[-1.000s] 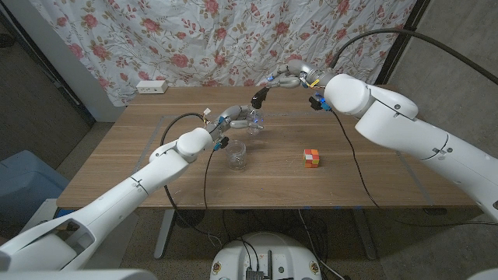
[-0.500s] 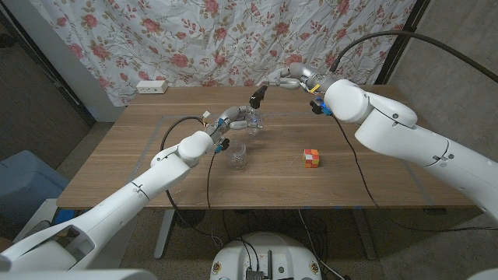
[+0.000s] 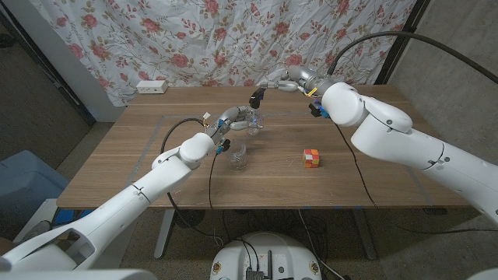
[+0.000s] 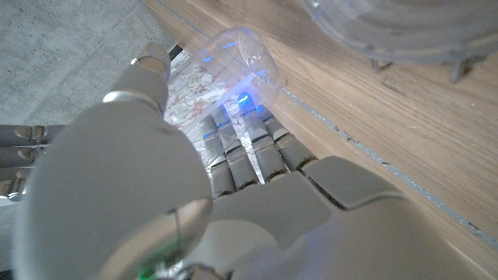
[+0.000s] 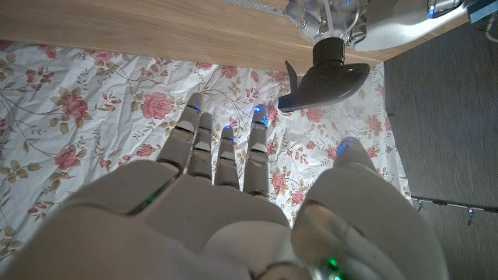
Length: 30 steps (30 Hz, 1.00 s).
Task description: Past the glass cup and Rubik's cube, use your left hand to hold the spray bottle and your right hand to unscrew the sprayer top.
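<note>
The spray bottle [image 3: 255,117] is held up above the far half of the surface [image 3: 140,148], beyond the glass cup [image 3: 238,156] and well to the left of the Rubik's cube [image 3: 312,158]; the left hand [image 3: 237,119] wraps its clear body, and in the left wrist view the fingers [image 4: 247,152] curl around the transparent wall of the bottle, so that hand is grasping it; the bottle's long axis runs roughly upright, perhaps leaning a little, with the black sprayer top [image 3: 256,98] at its upper end; in the right wrist view that top [image 5: 325,78] shows its collar on the neck and its nozzle and trigger reaching out sideways, across the bottle's axis; the right hand [image 3: 282,80] hovers just beside the sprayer top, on the side toward the flowered curtain [image 3: 179,39] and the robot's right, its fingers [image 5: 226,155] spread and straight with a clear gap between their tips and the black head, so it holds nothing; the coming move seems to turn on that gap: the top lies ahead of the right fingertips and slightly to the thumb side, so the hand would likely need to advance and close around the collar, with its turning axis lined up with the bottle's upright axis; the right hand is the nearer one to the top, the left being already occupied lower down on the body; the sideways nozzle may get in the way of a full wrap.
</note>
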Tool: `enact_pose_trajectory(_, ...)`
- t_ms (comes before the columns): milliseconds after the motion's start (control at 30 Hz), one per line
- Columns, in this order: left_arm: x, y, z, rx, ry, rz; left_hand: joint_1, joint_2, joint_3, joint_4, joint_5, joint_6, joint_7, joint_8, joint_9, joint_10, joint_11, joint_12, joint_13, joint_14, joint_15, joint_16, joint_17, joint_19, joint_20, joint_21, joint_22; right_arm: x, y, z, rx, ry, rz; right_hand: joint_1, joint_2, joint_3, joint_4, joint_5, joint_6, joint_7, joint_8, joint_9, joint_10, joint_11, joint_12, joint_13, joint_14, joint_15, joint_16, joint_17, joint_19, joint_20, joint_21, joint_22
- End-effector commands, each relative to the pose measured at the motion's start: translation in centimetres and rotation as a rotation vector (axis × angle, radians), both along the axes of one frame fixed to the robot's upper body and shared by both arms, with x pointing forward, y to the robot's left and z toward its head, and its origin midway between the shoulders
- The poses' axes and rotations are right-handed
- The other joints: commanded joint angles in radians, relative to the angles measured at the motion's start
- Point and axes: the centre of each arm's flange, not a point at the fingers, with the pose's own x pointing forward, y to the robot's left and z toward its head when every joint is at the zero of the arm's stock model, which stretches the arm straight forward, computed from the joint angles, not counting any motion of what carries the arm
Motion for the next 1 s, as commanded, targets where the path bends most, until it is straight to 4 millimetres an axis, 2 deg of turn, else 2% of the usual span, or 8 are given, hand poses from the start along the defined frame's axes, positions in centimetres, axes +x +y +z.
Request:
enact_pose_trajectory(33, -0.3, -0.2, 0.0, 0.004, -0.005, 0.005, -0.045, 0.129, 0.011, 0.006, -0.002, 0.089, 0.006, 0.045, 0.003, 0.037, -0.026, 0.004, 0.002, 0.01, -0.148, -0.001, 0.003, 0.01, -0.056, 0.006, 0.004, 0.3, 0.4, -0.4, -0.015, 0.028, -0.029, -0.031, 0.004, -0.011, 0.006, 0.01, 0.003, 0.025, -0.001, 0.008, 0.0, 0.007, -0.005, 0.002, 0.011, -0.001, -0.002, 0.0, -0.019, 0.0, -0.003, 0.003)
enact_pose_trajectory(200, -0.3, -0.3, 0.0, 0.008, -0.003, 0.003, -0.046, 0.129, 0.011, 0.006, -0.002, 0.09, 0.006, 0.046, 0.002, 0.039, -0.028, 0.004, 0.003, 0.012, -0.148, -0.002, 0.002, 0.011, -0.056, 0.006, 0.004, 0.4, 0.7, -0.5, -0.013, 0.034, -0.017, -0.056, 0.009, -0.016, 0.013, 0.011, 0.008, 0.03, 0.0, 0.011, 0.007, 0.008, -0.004, 0.002, 0.017, -0.001, -0.001, 0.001, -0.022, 0.0, -0.003, 0.003)
enact_pose_trajectory(567, -0.5, -0.4, -0.1, 0.019, -0.001, 0.004, -0.047, 0.13, 0.012, 0.006, -0.002, 0.09, 0.004, 0.048, 0.001, 0.039, -0.026, 0.001, 0.005, 0.013, -0.149, -0.004, 0.002, 0.012, -0.056, 0.006, 0.004, 0.5, 1.5, -0.5, -0.025, 0.044, -0.008, -0.072, 0.012, -0.018, 0.016, 0.012, 0.0, 0.03, -0.003, 0.013, 0.004, 0.008, -0.007, 0.002, 0.017, -0.001, -0.003, 0.002, -0.023, -0.001, -0.002, 0.003)
enact_pose_trajectory(800, -0.7, -0.4, -0.1, 0.029, 0.0, 0.004, -0.046, 0.131, 0.012, 0.005, -0.002, 0.089, 0.005, 0.05, 0.001, 0.039, -0.026, 0.0, 0.006, 0.013, -0.148, -0.003, 0.003, 0.011, -0.056, 0.006, 0.004, 0.3, 2.3, -0.4, -0.04, 0.059, -0.004, -0.086, 0.015, -0.02, 0.018, 0.011, -0.004, 0.045, -0.005, 0.015, -0.001, 0.009, -0.01, 0.002, 0.015, -0.001, -0.006, 0.002, -0.023, -0.001, -0.001, 0.004)
enact_pose_trajectory(1000, -1.0, -0.6, -0.4, 0.033, -0.001, -0.001, -0.043, 0.136, 0.015, 0.005, -0.001, 0.087, 0.006, 0.05, 0.0, 0.038, -0.026, -0.002, 0.008, 0.012, -0.146, -0.005, 0.003, 0.01, -0.054, 0.005, 0.004, 0.1, 2.7, -0.4, -0.044, 0.04, 0.006, -0.112, 0.034, -0.02, 0.027, 0.005, -0.011, 0.049, -0.008, 0.018, -0.007, 0.009, -0.013, 0.002, 0.012, -0.001, -0.009, 0.003, -0.021, -0.001, 0.001, 0.004)
